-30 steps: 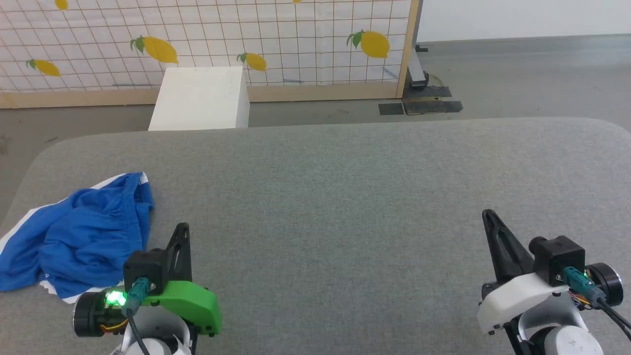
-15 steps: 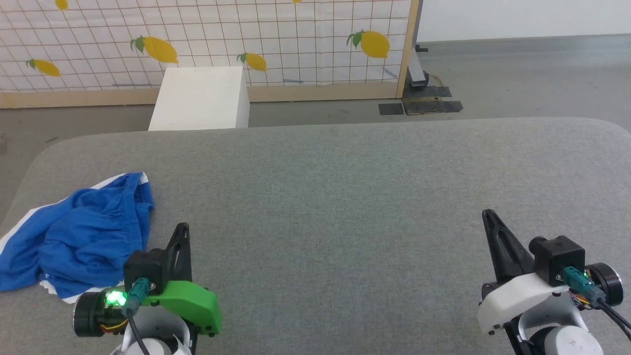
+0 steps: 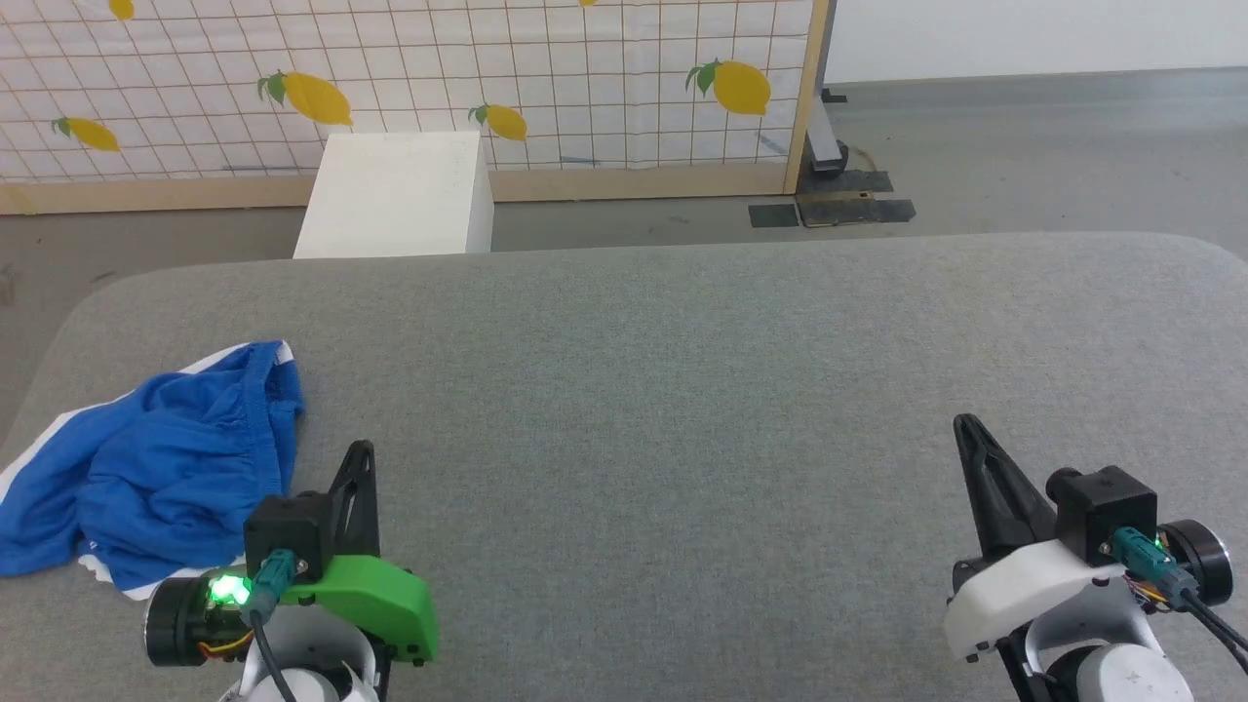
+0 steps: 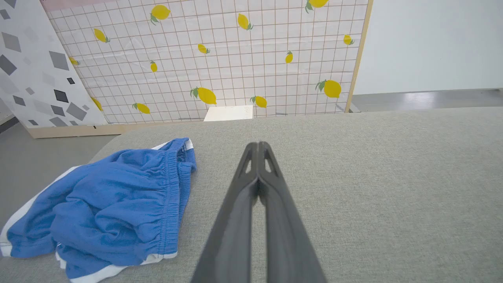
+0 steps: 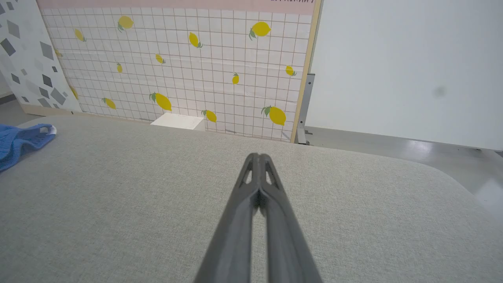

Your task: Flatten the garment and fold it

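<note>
Grey felt covered the table [image 3: 682, 390] before you, with a lemon-print panel [image 3: 439, 78] and a white box [image 3: 395, 195] standing beyond its far edge.

At the left side of the table the garment [image 3: 156, 468] lay in a crumpled blue heap close to the left edge. Its gathered waistband [image 4: 173, 184] ran along the side nearest your arm, and its white trim [image 4: 118, 267] showed at the near hem.

Just right of the heap, at the near edge, your left end effector [image 4: 258, 144] pointed away from you. Its fingers were pressed together with nothing between them, and it did not touch the cloth. Well apart at the near right, your right end effector [image 5: 258, 156] was likewise closed and empty over bare felt.

By my reading, the step in hand was the first reach, with flattening not yet begun. To do it well you needed to:
- part the left fingers before coming down;
- take the waistband at one end and pinch a single layer, not the whole bunch;
- draw the garment toward the middle of the table, where the right arm could catch the other end and spread it.

No brand or label could be read on the garment. Dark lettering [image 5: 292, 1] at the top of the panel in the right wrist view was cut off and illegible.
</note>
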